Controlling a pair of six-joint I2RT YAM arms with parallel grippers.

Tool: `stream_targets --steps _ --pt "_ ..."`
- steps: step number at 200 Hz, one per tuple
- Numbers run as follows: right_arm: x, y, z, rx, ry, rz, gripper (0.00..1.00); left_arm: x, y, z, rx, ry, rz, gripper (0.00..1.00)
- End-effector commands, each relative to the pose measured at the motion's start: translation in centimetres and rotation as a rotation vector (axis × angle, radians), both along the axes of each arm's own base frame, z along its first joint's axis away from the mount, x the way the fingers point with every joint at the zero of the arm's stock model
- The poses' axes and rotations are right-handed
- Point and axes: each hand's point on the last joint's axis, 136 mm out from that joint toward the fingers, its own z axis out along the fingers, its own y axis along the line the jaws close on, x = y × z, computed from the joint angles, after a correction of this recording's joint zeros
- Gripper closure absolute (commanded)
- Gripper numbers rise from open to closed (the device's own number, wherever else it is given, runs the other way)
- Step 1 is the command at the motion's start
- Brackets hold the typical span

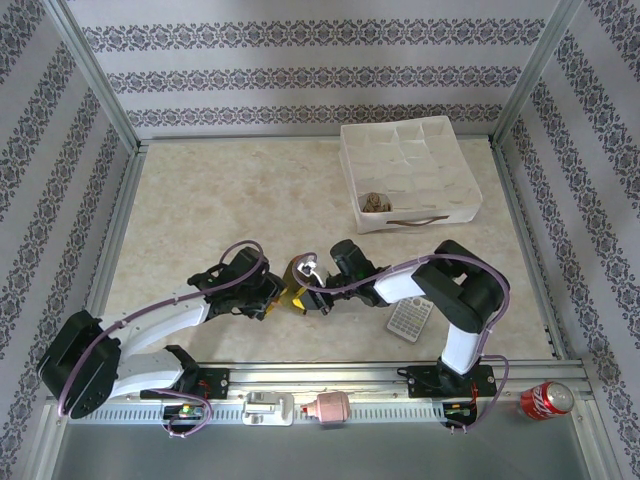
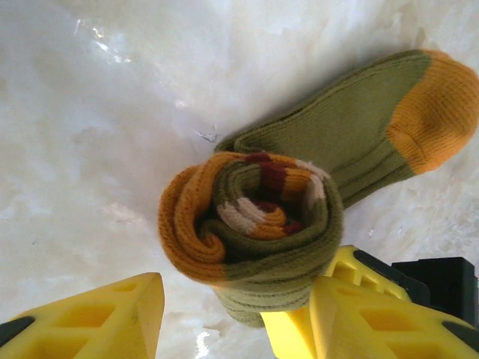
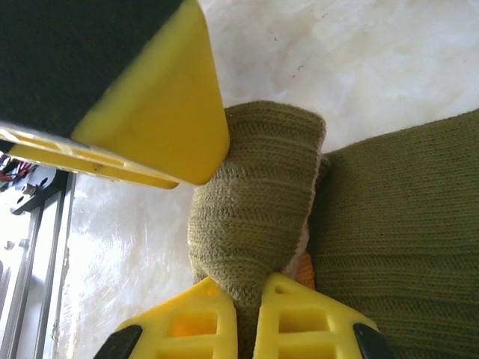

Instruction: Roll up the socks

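The olive green sock (image 2: 352, 127) with an orange toe lies on the table, its striped end wound into a roll (image 2: 254, 217). My left gripper (image 2: 236, 299) straddles this roll. Its right finger (image 2: 374, 314) touches the roll, and its left finger (image 2: 97, 321) stands apart from it, so it is open. My right gripper (image 3: 251, 288) is shut on a fold of the olive sock (image 3: 254, 209) at the roll's outer layer. In the top view both grippers (image 1: 272, 297) (image 1: 318, 290) meet at the roll (image 1: 297, 282), near the front middle of the table. A brownish rolled sock (image 1: 375, 203) sits in a box compartment.
A white divided box (image 1: 465, 185) stands at the back right. A small white gridded piece (image 1: 407, 318) lies by the right arm. A red can (image 1: 545, 400) lies beyond the front rail at right. A pinkish object (image 1: 325, 407) rests on the rail.
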Motion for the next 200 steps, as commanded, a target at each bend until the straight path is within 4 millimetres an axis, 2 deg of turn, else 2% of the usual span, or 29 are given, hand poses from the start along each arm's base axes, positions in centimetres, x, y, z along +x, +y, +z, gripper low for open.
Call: stream_targets --steps 1,30,67,81,100,112,125,155,161,174,200 --pt "-3.5 -5.9 -8.2 -0.324 0.285 -0.088 1.00 0.4 -0.3 -0.8 -0.002 -0.013 0.023 0.47" --pt "-3.4 -5.7 -8.4 -0.322 0.340 -0.088 1.00 1.3 -1.1 -1.5 -0.003 -0.018 0.012 0.44" --pt "-3.4 -5.5 -8.9 -0.339 0.399 -0.083 1.00 1.1 -0.9 -3.2 0.048 0.021 -0.006 0.43" --pt "-3.2 -5.4 -9.0 -0.348 0.399 -0.082 1.00 0.1 -0.3 -4.4 0.091 0.085 -0.015 0.47" --pt "-2.5 -5.5 -8.7 -0.364 0.337 -0.088 1.00 -2.0 0.8 -6.6 0.149 0.199 -0.027 0.61" --pt "-1.8 -5.1 -7.5 -0.357 0.232 -0.073 0.84 -3.3 1.5 -7.5 0.175 0.262 -0.025 0.72" --pt "-1.0 -4.8 -5.4 -0.339 0.056 -0.067 0.69 -4.3 2.1 -7.8 0.192 0.309 -0.009 0.79" --pt "1.1 -4.5 1.8 -0.289 -0.472 -0.118 0.45 -4.9 3.0 -7.5 0.215 0.341 0.038 0.87" --pt "1.2 -4.5 3.0 -0.286 -0.544 -0.121 0.43 -4.9 3.0 -7.4 0.218 0.341 0.042 0.87" --pt "0.7 -4.5 4.5 -0.322 -0.664 -0.088 0.40 -4.7 2.8 -7.3 0.213 0.341 0.042 0.87" --pt "-1.4 -3.8 4.5 -0.396 -0.831 0.021 0.37 -4.3 2.4 -7.3 0.203 0.343 0.045 0.87"
